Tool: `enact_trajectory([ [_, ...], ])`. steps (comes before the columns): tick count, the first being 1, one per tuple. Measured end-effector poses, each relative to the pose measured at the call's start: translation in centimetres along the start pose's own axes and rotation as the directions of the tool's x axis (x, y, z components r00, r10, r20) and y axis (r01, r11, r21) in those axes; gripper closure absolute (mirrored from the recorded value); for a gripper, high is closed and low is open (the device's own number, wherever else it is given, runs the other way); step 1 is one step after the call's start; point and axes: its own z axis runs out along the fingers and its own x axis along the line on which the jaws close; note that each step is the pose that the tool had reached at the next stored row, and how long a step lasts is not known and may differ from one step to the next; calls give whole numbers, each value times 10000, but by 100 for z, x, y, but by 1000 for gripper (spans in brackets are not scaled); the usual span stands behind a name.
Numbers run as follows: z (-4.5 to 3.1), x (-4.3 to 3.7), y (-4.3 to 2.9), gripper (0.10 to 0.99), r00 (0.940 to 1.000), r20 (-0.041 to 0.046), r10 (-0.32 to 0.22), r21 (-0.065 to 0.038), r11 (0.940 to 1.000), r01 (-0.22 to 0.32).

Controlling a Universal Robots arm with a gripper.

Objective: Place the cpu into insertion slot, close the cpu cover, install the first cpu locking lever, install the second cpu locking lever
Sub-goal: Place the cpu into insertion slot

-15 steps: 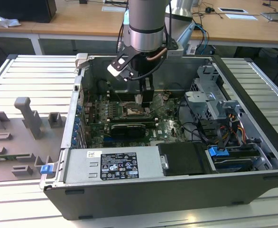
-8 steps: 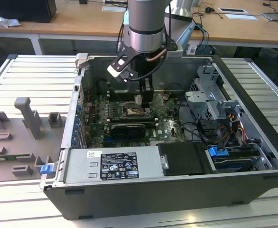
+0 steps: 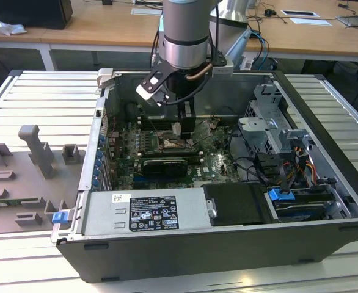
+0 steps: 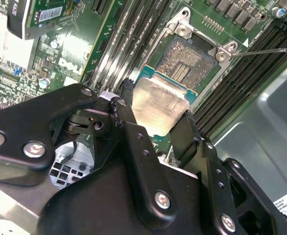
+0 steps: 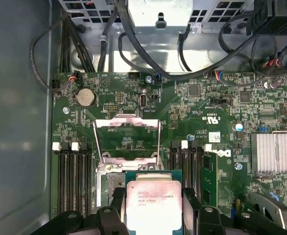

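Inside the open computer case, above the green motherboard, the entries are as follows.

- Gripper: hangs from the arm over the middle of the board, well clear of the drive bays at the exterior view's right.
- Fingers: black, set wide apart to the chip's width, and clamped on two opposite edges of the cpu.
- Cpu: square chip, silver-grey top upward, carried roughly level. It is held off the board, overlapping the near edge of the socket, and is not seated.
- Insertion slot: bare, with its contact field exposed inside a metal rim and nothing in it.
- Cpu cover: thin metal frame with a square cut-out, swung up on its hinge and standing open on the gripper's side of the slot.
- Locking lever: thin wire rod, released and lying to one side of the slot.

Step in hand, by judgement: the first, placing the chip. The cover and levers are untouched.

Seating appears to call for centring the chip over the slot, keeping its edges square to the rim and its face level, and setting it down gently without sliding across the contacts.
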Motion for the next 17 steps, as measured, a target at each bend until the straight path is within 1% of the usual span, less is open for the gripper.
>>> enact_trajectory([
  [6,21,0,-37,541,9993,32,385,-5,9993,-385],
  [8,28,0,-42,541,9992,32,390,-6,9992,-390],
  [11,96,5,-60,541,9993,31,384,0,9993,-384],
  [13,137,11,-67,541,9997,13,230,2,9997,-230],
  [17,141,22,-68,541,9998,10,192,3,9998,-192],
])
